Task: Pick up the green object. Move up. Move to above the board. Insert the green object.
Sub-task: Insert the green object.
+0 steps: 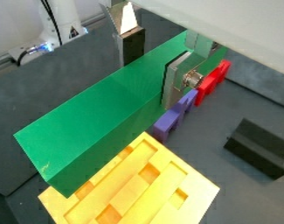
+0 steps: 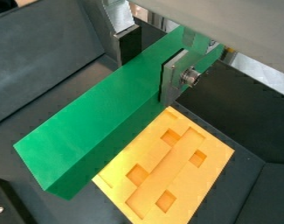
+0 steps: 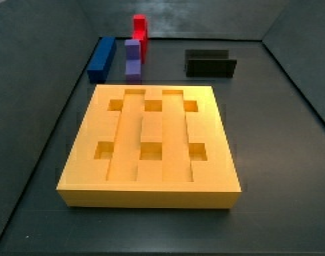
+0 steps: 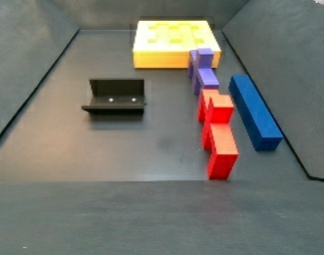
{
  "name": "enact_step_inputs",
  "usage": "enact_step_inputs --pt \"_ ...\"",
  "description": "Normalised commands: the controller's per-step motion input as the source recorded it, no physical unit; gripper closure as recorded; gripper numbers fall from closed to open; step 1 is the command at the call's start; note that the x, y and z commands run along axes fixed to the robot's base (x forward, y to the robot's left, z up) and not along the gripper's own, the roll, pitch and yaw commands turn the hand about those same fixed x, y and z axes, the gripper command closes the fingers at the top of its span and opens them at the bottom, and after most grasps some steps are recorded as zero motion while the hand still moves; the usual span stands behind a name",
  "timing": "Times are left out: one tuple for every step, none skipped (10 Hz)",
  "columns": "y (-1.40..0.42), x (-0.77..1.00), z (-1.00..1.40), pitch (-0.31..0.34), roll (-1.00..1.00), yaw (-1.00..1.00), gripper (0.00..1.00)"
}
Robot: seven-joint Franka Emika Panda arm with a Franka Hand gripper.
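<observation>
My gripper [image 1: 154, 66] is shut on the green object [image 1: 97, 122], a long green bar held between the silver fingers near its middle. Both wrist views show this grip [image 2: 150, 66], with the bar [image 2: 92, 131] reaching out over the board. The board [image 1: 144, 188] is a yellow-orange slab with grooves and square holes, lying below one end of the bar. In the side views the board [image 3: 145, 195] [image 4: 158, 60] lies on the dark floor. Neither the gripper nor the green bar shows in the side views.
A purple bar [image 4: 204, 72], red pieces [image 4: 220, 134] and a blue bar [image 4: 255, 110] lie in a row beside the board. The purple bar [image 1: 173, 118] and a red piece [image 1: 214, 79] also show under the gripper. The black fixture [image 4: 115, 97] stands apart on the floor.
</observation>
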Motion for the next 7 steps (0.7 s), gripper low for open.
enact_step_inputs --pt "-0.26 0.07 -0.71 0.013 0.21 0.14 1.0" --pt "-0.07 0.0 -0.97 0.0 0.18 0.01 1.0" --pt "0.0 0.0 -1.0 0.0 0.16 0.0 1.0" --pt "0.0 0.0 -1.0 -0.034 0.0 0.01 1.0" --pt "-0.05 0.0 -1.0 -0.119 0.0 0.0 1.0" --pt "-0.07 0.01 -0.89 -0.147 -0.05 0.0 1.0" --pt "-0.11 0.05 -0.67 -0.179 -0.15 0.09 1.0"
